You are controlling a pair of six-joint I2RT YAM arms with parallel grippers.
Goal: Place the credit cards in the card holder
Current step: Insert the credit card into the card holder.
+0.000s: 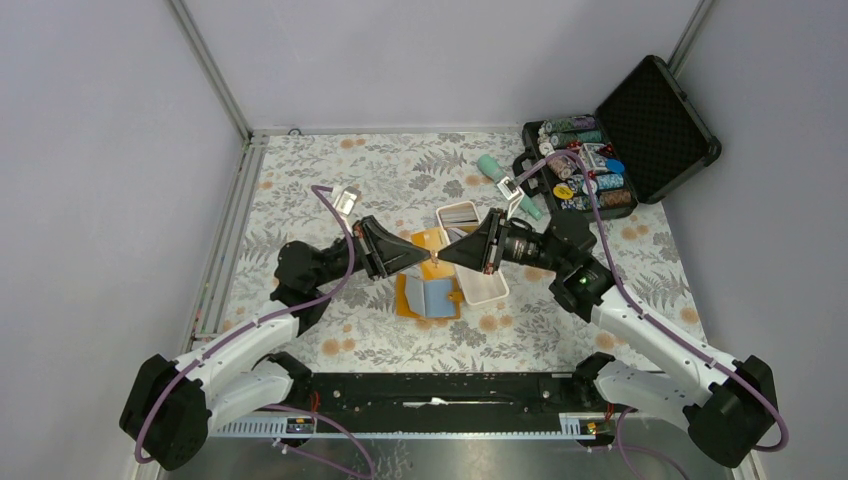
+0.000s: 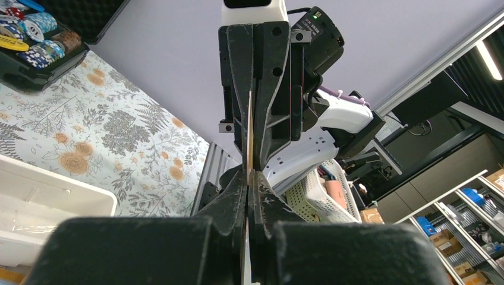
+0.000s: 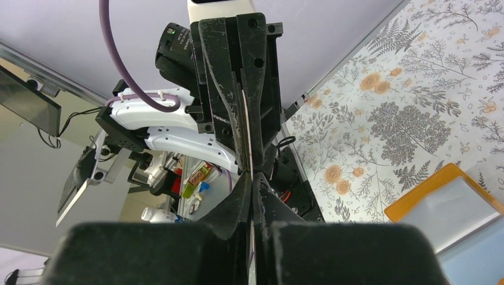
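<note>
Above the open orange card holder [image 1: 428,297] my two grippers meet tip to tip. Between them a thin tan credit card [image 2: 249,127] stands edge-on. My left gripper [image 1: 427,258] is shut on one end of it, its tips [image 2: 249,176] pinching the edge. My right gripper [image 1: 446,256] is shut on the other end of the same card [image 3: 246,127], jaws pressed together at their tips [image 3: 251,178]. The card holder [image 3: 447,202] lies flat with its light blue pockets up. More cards [image 1: 458,213] lie in the far end of the white tray.
The long white tray [image 1: 484,285] lies just right of the card holder, under my right gripper. An open black case of poker chips [image 1: 600,165] sits at the back right. A teal object [image 1: 493,167] lies beside it. A metal rail [image 1: 228,240] lines the left edge.
</note>
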